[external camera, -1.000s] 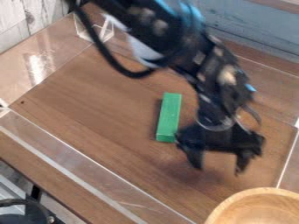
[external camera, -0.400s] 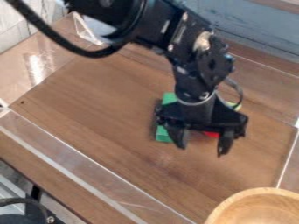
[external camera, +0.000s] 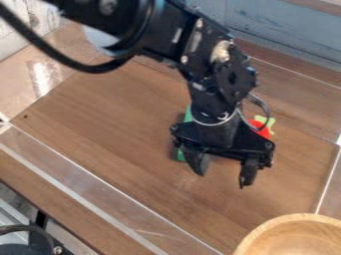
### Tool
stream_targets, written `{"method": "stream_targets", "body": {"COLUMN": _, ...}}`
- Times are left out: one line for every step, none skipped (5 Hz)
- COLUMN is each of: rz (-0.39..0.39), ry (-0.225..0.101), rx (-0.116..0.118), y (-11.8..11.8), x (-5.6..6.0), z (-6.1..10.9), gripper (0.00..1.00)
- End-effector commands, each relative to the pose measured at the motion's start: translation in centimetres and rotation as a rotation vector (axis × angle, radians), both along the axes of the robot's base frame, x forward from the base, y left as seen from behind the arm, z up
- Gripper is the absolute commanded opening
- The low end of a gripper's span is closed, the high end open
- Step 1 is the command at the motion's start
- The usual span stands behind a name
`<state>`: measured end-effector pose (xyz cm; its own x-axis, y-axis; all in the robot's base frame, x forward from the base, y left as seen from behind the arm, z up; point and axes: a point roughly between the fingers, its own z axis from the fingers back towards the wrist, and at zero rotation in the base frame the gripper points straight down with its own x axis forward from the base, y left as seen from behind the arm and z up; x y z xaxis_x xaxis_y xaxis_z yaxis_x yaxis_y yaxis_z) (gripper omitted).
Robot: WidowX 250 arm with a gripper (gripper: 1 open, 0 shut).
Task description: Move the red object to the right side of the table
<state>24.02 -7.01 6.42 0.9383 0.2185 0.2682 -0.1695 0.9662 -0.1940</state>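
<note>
Only real container here is the round light wooden bowl point(external camera: 290, 239) poking in at the bottom right corner, and the part of its inside that's in view looks bare, though it's cut off by the edge so I can't see all of it. The table point(external camera: 107, 139) itself is kind of a shallow box too, dark wood grain with low clear acrylic walls point(external camera: 80, 189) around it. On it, the black arm point(external camera: 200, 60) reaches in from the top left and bends down so the wrist points steeply at the tabletop. The gripper point(external camera: 222, 169) sits low over the wood with its two dark fingers point(external camera: 197, 161) spread wide apart, nothing between them. The red object point(external camera: 261, 125) is just behind the gripper on its right side, peeking out past the wrist, on the right half of the table. It's a bit blurry, with a little green showing right beside it. The green block point(external camera: 180, 149) is mostly hidden behind the gripper, just a sliver visible at its left.
</note>
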Motion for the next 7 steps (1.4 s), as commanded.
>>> {"method": "stream_targets", "body": {"rz": -0.001, "ry": -0.032, "rx": 0.008, "y": 0.5, "x": 0.0, "z": 0.9, "gripper": 1.00}}
{"method": "stream_targets", "body": {"rz": 0.014, "ry": -0.027, "rx": 0.023, "y": 1.4, "x": -0.1, "z": 0.8, "gripper": 1.00}}
{"method": "stream_targets", "body": {"rz": 0.029, "ry": -0.021, "rx": 0.034, "y": 2.0, "x": -0.2, "z": 0.6, "gripper": 0.00}}
{"method": "stream_targets", "body": {"rz": -0.075, "ry": -0.015, "rx": 0.046, "y": 2.0, "x": 0.0, "z": 1.0, "gripper": 1.00}}
{"method": "stream_targets", "body": {"rz": -0.175, "ry": -0.013, "rx": 0.059, "y": 2.1, "x": 0.2, "z": 1.6, "gripper": 1.00}}
{"method": "stream_targets", "body": {"rz": -0.235, "ry": -0.016, "rx": 0.056, "y": 1.2, "x": 0.5, "z": 2.3, "gripper": 1.00}}
{"method": "stream_targets", "body": {"rz": -0.287, "ry": -0.015, "rx": 0.052, "y": 0.4, "x": 0.6, "z": 2.8, "gripper": 1.00}}
